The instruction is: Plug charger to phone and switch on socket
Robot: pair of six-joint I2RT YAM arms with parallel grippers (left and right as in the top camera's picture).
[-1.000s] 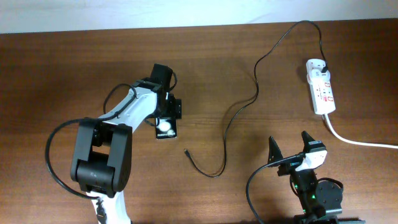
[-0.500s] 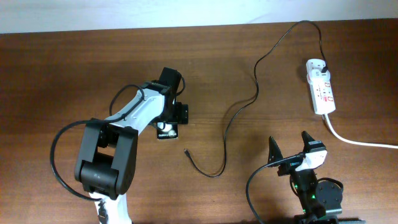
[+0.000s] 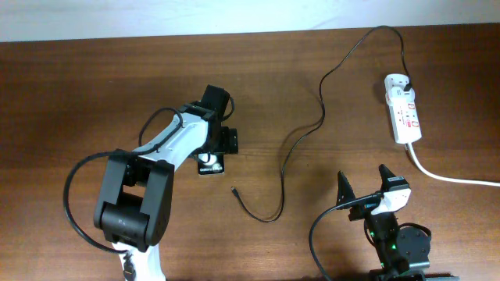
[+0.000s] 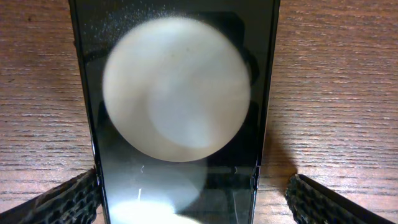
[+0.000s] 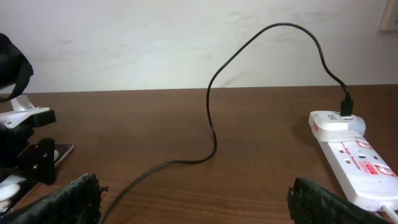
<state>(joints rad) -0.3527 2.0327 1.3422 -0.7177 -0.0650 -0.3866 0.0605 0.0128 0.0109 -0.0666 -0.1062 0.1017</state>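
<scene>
1. Nearest to me, at 5 o'clock on the counter (image 3: 78, 78), the right gripper (image 3: 363, 182) stands with its fingers wide apart and holds nothing.
2. A little farther, the connector tip of the charger (image 3: 301, 140) lies free on the wood, between 4 and 5 o'clock from the phone (image 3: 209, 163) and near it, but not touching.
3. The phone lies flat at about 8 o'clock from the centre. The left gripper (image 4: 194, 202) is spread wide around it. One finger looks very close to the phone's edge and the other stands clearly apart, so I judge nothing is clamped.
4. Far away, near 3 o'clock, lies the socket (image 3: 405, 117). The black plug sits in its 12 o'clock end. I cannot tell if a switch is on.
5. Risks, as I judge them:
   - If the left gripper closes off-centre like this, the glossy phone may turn or slide away.
   - The tip is tiny, so it can be pinched at a wrong angle and miss the port. I cannot see the port.
   - A hard pull on the cable may drag the light socket or loosen the plug.
</scene>
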